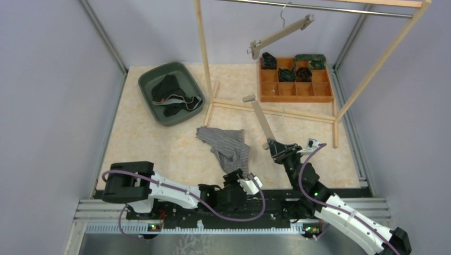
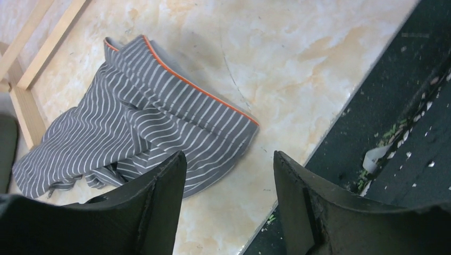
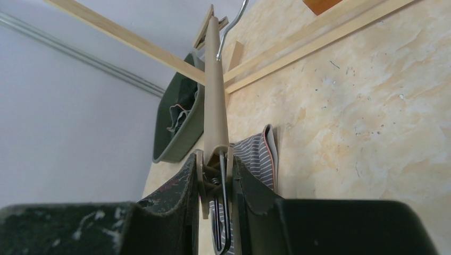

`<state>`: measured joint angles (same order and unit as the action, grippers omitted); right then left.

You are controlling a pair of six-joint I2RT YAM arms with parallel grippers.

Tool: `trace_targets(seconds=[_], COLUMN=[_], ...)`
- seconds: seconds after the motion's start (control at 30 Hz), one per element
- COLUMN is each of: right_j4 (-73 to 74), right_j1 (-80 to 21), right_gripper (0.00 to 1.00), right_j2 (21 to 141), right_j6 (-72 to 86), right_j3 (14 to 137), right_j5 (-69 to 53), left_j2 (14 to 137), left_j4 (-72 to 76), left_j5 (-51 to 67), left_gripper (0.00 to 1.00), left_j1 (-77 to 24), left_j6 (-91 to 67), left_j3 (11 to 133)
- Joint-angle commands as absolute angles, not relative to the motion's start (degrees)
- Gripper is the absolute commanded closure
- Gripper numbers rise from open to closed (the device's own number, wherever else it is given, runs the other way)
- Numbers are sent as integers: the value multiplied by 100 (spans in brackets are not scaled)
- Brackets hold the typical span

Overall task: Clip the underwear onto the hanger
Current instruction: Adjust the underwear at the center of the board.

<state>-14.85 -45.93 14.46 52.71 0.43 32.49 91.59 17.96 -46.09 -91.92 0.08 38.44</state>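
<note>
No legible text or labels anywhere.

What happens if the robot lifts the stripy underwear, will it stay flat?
Probably not. The underwear lies crumpled in soft folds, so it will likely droop and hang limp. It looks thin, so probably light. Pushed, it would likely bunch up rather than slide.

Underwear (image 1: 226, 142): one pair, grey with thin white stripes and an orange-edged waistband. It lay crumpled and partly folded on the desk (image 1: 159, 143), toward the front.

Hanger (image 1: 261, 118): tan bar with a wire hook and a clip at each end. Its near clip end was pinched in the right gripper (image 1: 273, 147), the bar pointing away, just right of the underwear.
</note>
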Motion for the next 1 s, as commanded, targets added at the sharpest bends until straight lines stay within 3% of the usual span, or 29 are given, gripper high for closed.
trace_targets(seconds=[0.0,0.97], right_j4=[-1689,-1609], right_j1=[-4494,-4449], right_gripper=[100,100], right_j2=[1408,1371], right_j6=[5287,5314], right_j3=[-514,-516], right_j5=[3299,3292], left_j2=[9485,10607], left_j4=[2082,3084], left_j5=[-4614,-5069], left_gripper=[34,42], left_j1=[-9281,-9124], left_j6=[487,1445], left_j3=[3934,4052])
